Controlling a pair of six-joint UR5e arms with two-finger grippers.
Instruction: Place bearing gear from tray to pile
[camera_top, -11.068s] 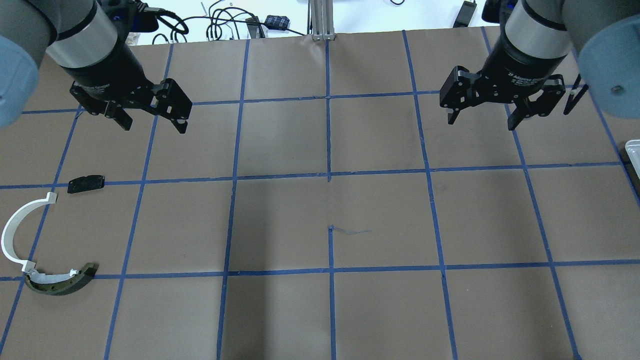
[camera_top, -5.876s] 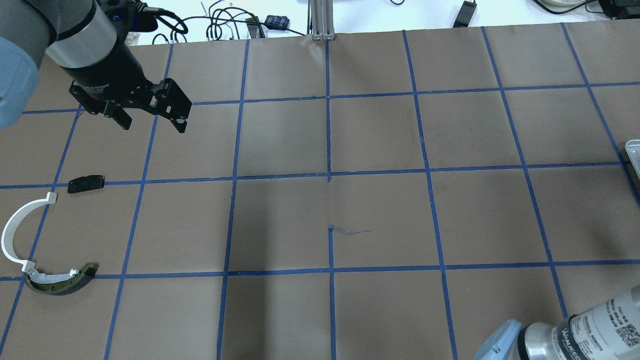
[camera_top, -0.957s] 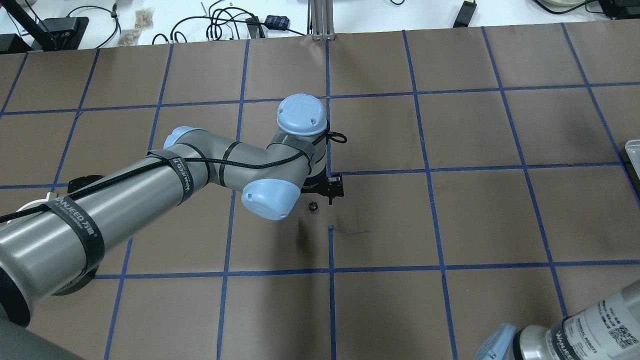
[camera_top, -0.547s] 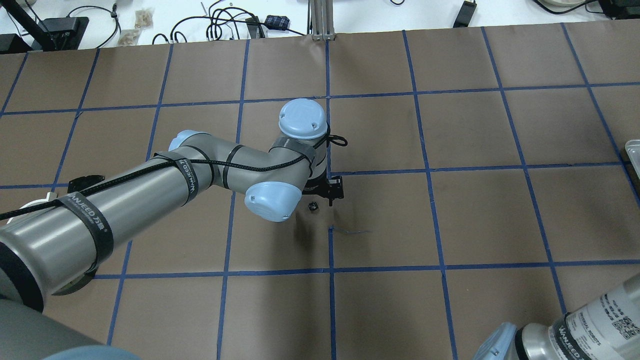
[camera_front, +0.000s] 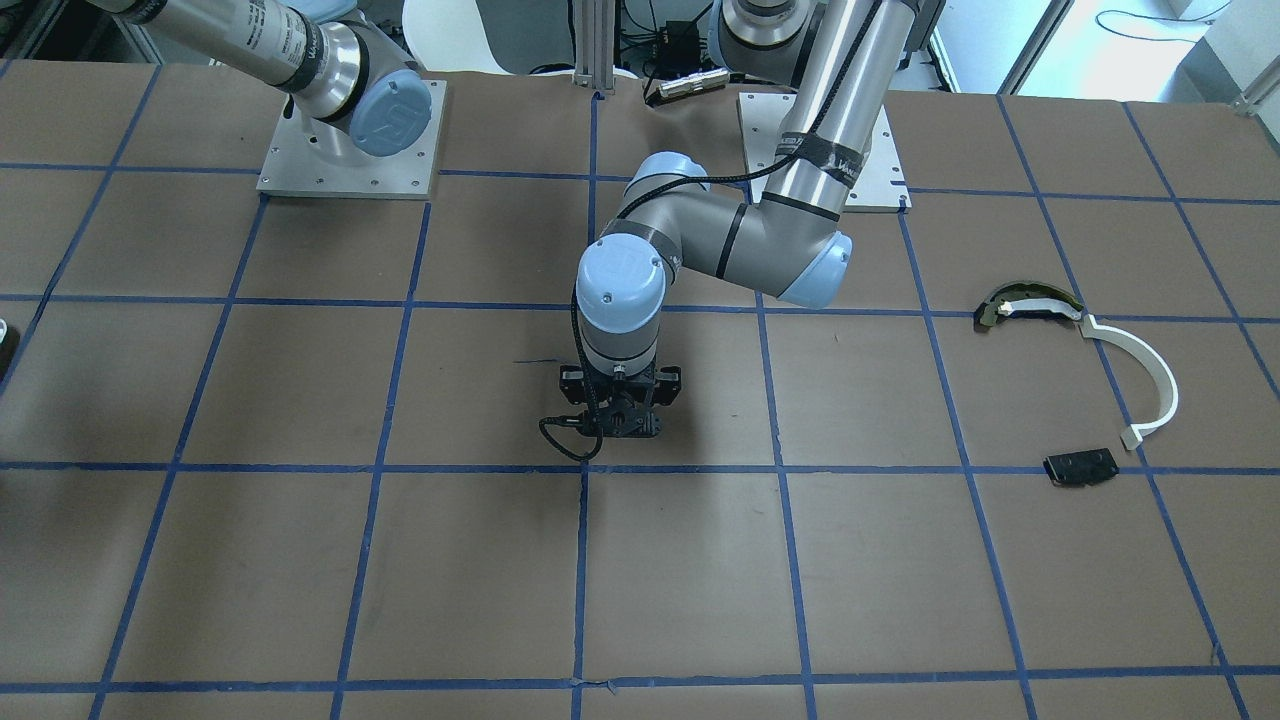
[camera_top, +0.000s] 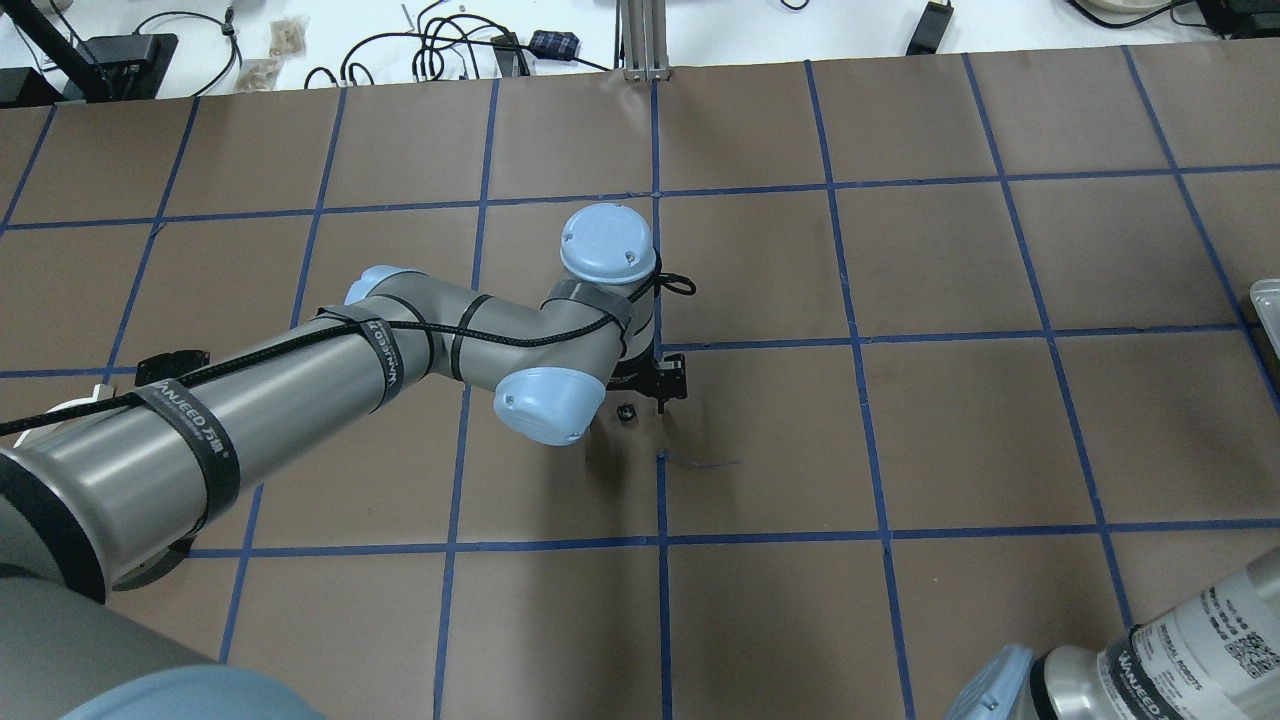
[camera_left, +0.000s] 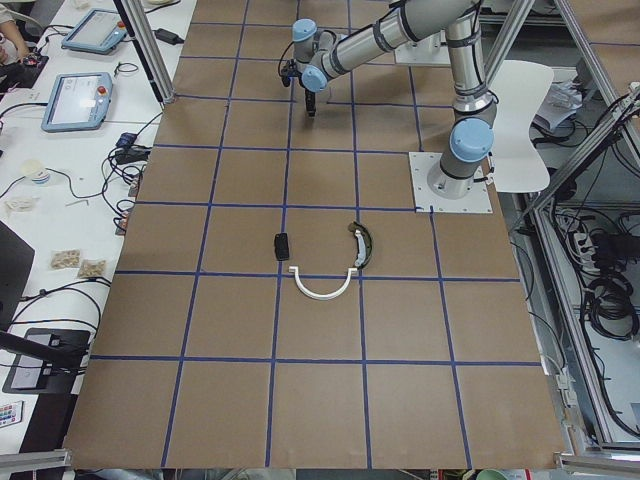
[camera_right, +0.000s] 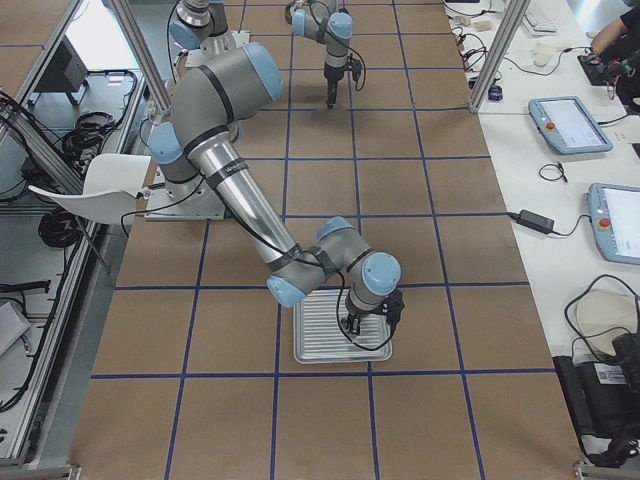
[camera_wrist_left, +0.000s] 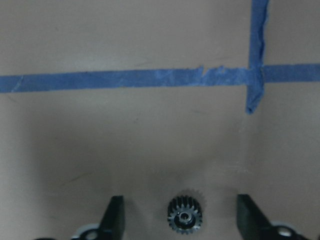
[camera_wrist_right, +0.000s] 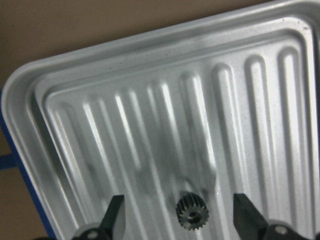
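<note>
Left hand (camera_wrist_left: 180, 199): open, low over bench (camera_wrist_left: 125, 140); small black gear (camera_wrist_left: 186, 218) lies flat between its fingers, touching neither.
Right hand (camera_wrist_right: 179, 198): open above ribbed metal tray (camera_wrist_right: 100, 50); second gear (camera_wrist_right: 192, 214) between its fingers.
Pile (camera_front: 1080, 467): well apart from left hand.

**Concealed and cropped items, referenced to the left arm (camera_top: 300, 375)**

Overhead view: the white strip (camera_front: 1166, 381) and dark arc piece (camera_front: 1020, 303) are largely covered beneath the left arm. The black plate (camera_top: 172, 358) is mostly visible at the arm's far edge. The tray (camera_top: 1268, 305), well apart from the arm, is cropped by the frame edge. Front-facing view: the bearing gear (camera_wrist_left: 185, 216) is hidden below the arm's wrist. Left wrist view: the left gripper (camera_wrist_left: 180, 202) is shown with its fingers (camera_wrist_left: 114, 220) cut off at the bottom edge.
</note>
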